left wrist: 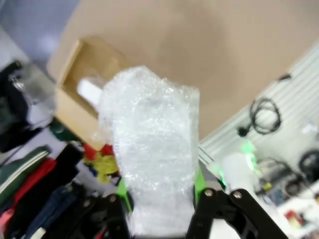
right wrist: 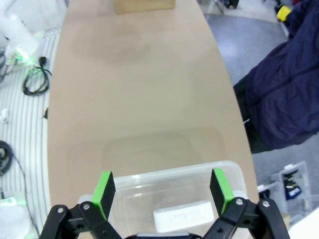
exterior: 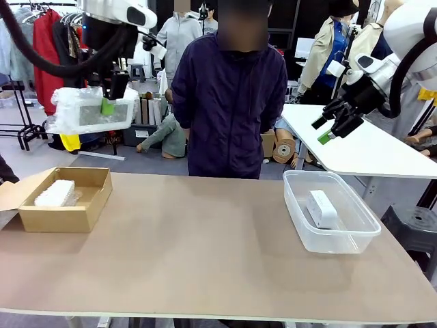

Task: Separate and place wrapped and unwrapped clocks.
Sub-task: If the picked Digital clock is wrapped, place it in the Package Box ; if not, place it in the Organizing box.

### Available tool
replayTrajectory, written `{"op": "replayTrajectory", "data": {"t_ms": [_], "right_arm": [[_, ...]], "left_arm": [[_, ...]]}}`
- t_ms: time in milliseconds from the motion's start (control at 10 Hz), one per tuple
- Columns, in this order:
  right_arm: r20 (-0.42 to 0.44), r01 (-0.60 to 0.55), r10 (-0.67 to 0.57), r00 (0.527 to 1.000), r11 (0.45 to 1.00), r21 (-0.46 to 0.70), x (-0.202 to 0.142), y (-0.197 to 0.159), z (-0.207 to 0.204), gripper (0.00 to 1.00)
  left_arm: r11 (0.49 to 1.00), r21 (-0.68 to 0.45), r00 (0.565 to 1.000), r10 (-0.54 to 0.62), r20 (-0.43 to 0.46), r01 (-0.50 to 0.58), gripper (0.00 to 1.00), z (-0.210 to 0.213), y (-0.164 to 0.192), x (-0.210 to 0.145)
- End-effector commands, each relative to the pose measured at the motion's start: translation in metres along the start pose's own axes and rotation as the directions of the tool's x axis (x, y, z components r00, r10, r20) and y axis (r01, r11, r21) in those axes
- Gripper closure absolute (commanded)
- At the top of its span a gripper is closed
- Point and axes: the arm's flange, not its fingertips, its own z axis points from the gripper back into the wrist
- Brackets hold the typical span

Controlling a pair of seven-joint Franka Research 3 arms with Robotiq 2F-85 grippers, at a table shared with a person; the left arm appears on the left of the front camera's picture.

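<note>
Your left claw hangs high above the left end of the worktop, pinching a bubble-wrapped clock between its green pads. In the left wrist view you can see that wrapped clock rising out of the pressed pads, with the cardboard box on the worktop beyond it.

That cardboard box sits near the worktop's left edge, and you can see a second wrapped clock lying inside it.

Your right claw is held in the air above the right end, clear of the worktop, its fingers spread wide and pinching nothing. Its wrist view looks down between the parted green pads at the clear plastic tub, where the bare clock lies. From the front you see the same tub near the right edge, with the unwrapped clock resting in it.

A person in a dark jacket stands at the far side.
</note>
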Motion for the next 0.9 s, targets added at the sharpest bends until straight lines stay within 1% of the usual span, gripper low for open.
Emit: {"op": "replayTrajectory", "data": {"t_ms": [0,200,400,500,800], "right_arm": [[0.002,-0.003,0.003,1.0,1.0,0.0,0.001,-0.001,0.001,0.0],[0.002,-0.003,0.003,1.0,1.0,0.0,0.001,-0.001,0.001,0.0],[0.002,-0.003,0.003,1.0,1.0,0.0,0.001,-0.001,0.001,0.0],[0.002,-0.003,0.003,1.0,1.0,0.0,0.001,-0.001,0.001,0.0],[0.002,-0.003,0.003,1.0,1.0,0.0,0.001,-0.001,0.001,0.0]], "left_arm": [[0.99,0.044,0.99,0.13,0.05,-0.132,1.0,-0.024,-0.003,-0.025],[0.971,0.095,0.97,0.208,0.127,-0.221,1.0,-0.027,0.003,-0.03],[0.959,0.128,0.957,0.227,0.181,-0.252,1.0,-0.024,0.005,-0.032],[0.977,0.063,0.973,0.197,0.117,-0.205,1.0,-0.019,0.014,-0.023],[0.977,0.063,0.973,0.197,0.117,-0.205,1.0,-0.019,0.014,-0.023]]}}
